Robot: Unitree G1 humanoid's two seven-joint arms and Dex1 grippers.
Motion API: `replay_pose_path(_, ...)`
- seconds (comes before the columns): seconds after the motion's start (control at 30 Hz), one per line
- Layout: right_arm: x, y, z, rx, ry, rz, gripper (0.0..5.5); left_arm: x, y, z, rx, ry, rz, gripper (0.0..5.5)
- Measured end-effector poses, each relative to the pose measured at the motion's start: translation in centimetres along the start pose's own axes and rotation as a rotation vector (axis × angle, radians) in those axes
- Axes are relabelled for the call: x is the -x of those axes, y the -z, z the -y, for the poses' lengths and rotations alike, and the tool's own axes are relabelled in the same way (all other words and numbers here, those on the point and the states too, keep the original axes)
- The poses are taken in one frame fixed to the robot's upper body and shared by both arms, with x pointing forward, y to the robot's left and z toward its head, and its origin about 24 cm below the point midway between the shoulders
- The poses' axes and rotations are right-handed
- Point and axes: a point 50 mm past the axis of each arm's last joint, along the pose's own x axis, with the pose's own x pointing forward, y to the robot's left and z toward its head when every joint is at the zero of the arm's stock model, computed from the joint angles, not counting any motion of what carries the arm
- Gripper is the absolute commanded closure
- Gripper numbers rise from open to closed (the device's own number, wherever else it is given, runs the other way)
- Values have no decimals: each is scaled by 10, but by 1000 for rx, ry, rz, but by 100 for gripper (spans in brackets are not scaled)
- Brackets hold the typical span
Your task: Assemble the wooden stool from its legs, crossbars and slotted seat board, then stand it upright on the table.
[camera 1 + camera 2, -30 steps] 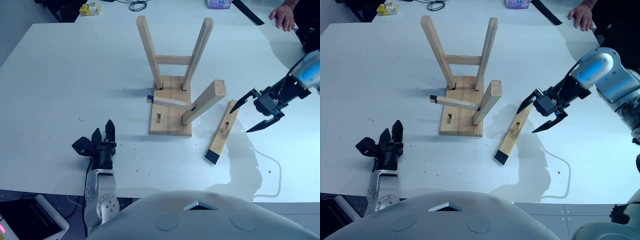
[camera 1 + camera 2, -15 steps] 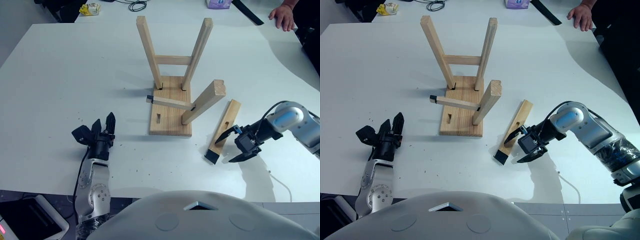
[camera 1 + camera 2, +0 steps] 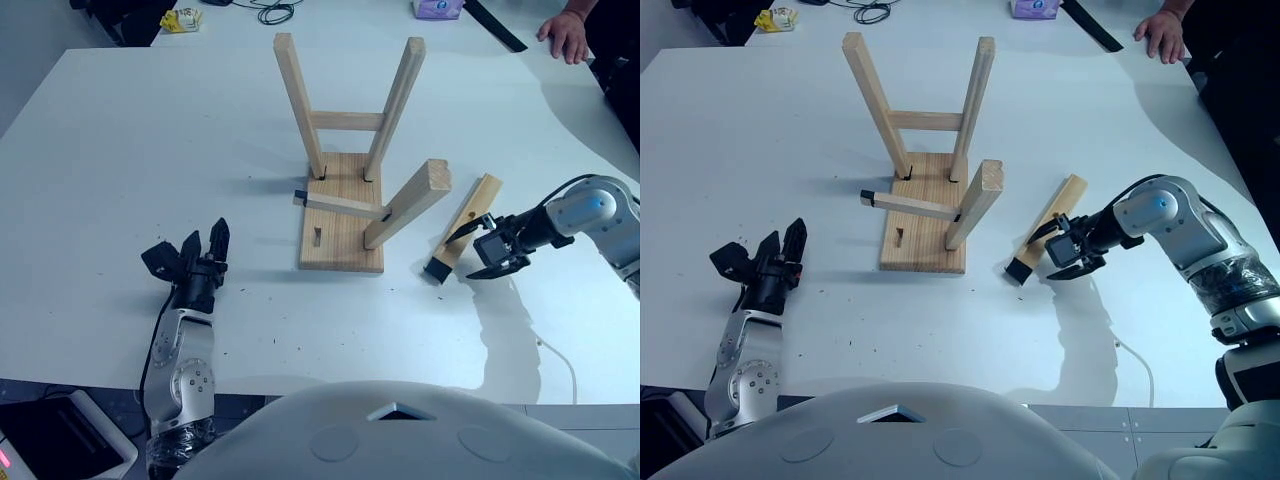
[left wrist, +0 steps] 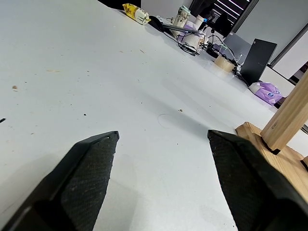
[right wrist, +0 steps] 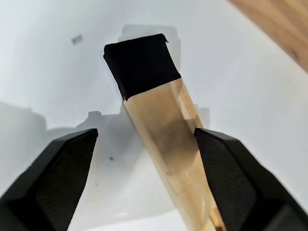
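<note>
Straddling the loose leg [image 3: 470,215] at centre right with our right gripper [image 3: 463,253] spread, we are working halfway: upright legs [image 3: 300,100] slotted, leaning leg [image 3: 410,203] also seated; left gripper [image 3: 185,248] spread.

Bright, even room light covers the white bench [image 3: 120,150]. The pale upright wooden legs [image 3: 298,100] throw soft, faint shadows toward its left edge.

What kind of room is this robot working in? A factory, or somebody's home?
Most likely a lab or office workroom rather than a factory. A large white table holds a half-built wooden stool, and behind it sit tangled cables and a dark laptop.
</note>
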Motion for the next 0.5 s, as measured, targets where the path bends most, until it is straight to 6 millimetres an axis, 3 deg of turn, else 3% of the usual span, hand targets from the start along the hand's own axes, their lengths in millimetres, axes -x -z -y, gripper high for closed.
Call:
replay_pose_path(0.13, 8, 6, -2, 16, -36, -26, 178, -3, -1, 2, 5, 12, 6, 207)
replay_pose_path(0.33, 37, 9, -7, 23, -122, -58, 178, -2, 3, 3, 28, 4, 10, 207)
replay_pose_path(0.5, 49, 10, 6, -21, -45, -75, 178, -1, 4, 3, 34, -4, 20, 207)
